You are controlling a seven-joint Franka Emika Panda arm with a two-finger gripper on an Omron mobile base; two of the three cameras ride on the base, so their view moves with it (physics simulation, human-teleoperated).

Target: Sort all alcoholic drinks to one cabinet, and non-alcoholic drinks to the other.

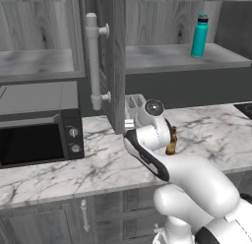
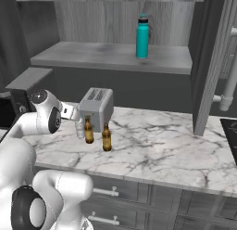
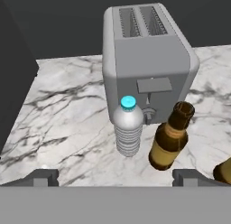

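A clear ribbed water bottle with a pale blue cap stands on the marble counter in front of the toaster. My gripper hovers open just short of it, one fingertip on each side, holding nothing. An amber beer bottle stands right beside the water bottle. A second beer bottle shows at the right edge. Both beer bottles stand by the toaster. The teal flask stands upright on the shelf of the open wall cabinet.
An open cabinet door with a pale bar handle hangs over the counter above the toaster. A microwave sits at the left under another cabinet shelf. A stovetop corner lies far right.
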